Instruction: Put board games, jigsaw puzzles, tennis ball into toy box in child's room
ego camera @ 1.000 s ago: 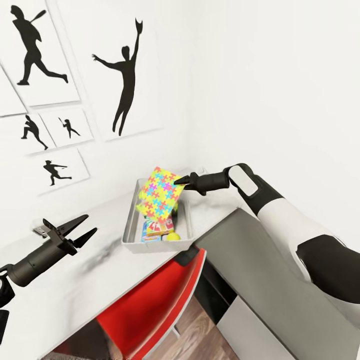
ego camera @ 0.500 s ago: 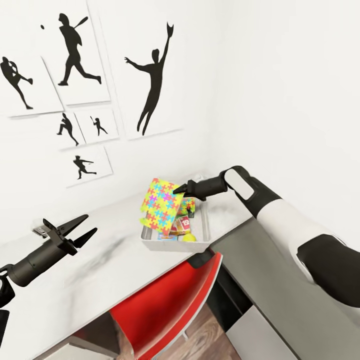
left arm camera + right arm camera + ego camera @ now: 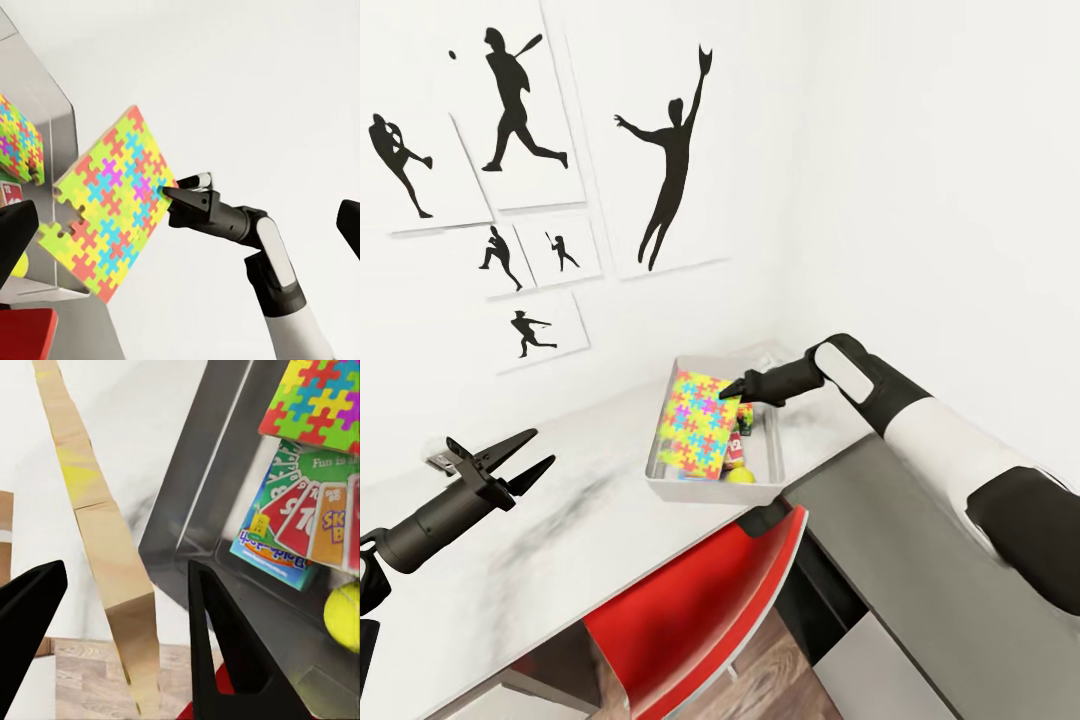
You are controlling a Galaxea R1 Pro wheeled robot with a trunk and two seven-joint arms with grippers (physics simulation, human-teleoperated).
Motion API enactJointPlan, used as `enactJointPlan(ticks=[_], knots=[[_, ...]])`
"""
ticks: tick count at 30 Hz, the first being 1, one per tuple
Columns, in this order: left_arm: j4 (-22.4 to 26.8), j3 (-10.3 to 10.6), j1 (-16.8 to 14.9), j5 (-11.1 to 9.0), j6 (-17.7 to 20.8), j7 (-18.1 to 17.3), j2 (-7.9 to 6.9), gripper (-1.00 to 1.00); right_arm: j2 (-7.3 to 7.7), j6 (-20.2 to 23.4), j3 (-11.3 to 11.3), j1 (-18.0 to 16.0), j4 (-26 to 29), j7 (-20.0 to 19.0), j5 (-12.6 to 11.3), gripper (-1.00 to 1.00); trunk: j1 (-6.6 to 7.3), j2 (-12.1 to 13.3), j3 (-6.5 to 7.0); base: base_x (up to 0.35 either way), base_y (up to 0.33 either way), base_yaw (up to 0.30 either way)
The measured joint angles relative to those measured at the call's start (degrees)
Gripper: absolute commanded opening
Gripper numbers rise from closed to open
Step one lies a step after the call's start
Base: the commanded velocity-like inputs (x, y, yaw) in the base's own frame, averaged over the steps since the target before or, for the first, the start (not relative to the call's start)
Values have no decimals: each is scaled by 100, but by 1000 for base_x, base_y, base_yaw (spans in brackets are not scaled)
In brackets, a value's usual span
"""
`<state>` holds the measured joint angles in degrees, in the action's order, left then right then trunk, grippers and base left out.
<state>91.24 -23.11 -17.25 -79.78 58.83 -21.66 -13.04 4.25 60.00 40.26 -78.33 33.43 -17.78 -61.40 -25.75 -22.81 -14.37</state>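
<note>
At centre frame my right gripper (image 3: 728, 390) had its jaws clenched on the jigsaw puzzle (image 3: 698, 427), tilted above the toy box (image 3: 660, 470); I judged lowering it flat before releasing best, left gripper (image 3: 528, 457) gaping idle.

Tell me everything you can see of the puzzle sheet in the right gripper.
The thin flat jigsaw puzzle sheet of interlocked yellow, red, blue, green and pink pieces has jagged edges and a plain tan edge and back, like cardboard. The right gripper pinches its upper corner. It hangs steeply tilted, in the air over the shallow light grey toy box, above a second puzzle, a printed game box and a yellow-green ball.
</note>
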Motion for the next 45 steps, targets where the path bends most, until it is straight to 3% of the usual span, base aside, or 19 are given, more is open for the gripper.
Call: enactJointPlan(ticks=[9, 15, 24, 45], knots=[[0, 3, 0, 4, 0, 0, 4, 100, 201, 0, 31, -27, 27, -3, 123, -100, 0, 0, 0, 0, 0, 3], [0, 5, 0, 17, 0, 0, 3, 100, 287, 0, 34, -90, 72, -2, 394, -100, 0, 0, 1, 0, 0, 0], [5, -6, 0, 6, -4, -13, 18, 100, 314, 0, 33, -179, 254, -9, 568, -100, 0, 0, 0, 0, 0, 0], [32, -14, 8, -27, -21, -68, 33, 100, 300, 0, 23, -290, 435, -19, 582, -100, 1, 0, 0, 52, 0, 0]])
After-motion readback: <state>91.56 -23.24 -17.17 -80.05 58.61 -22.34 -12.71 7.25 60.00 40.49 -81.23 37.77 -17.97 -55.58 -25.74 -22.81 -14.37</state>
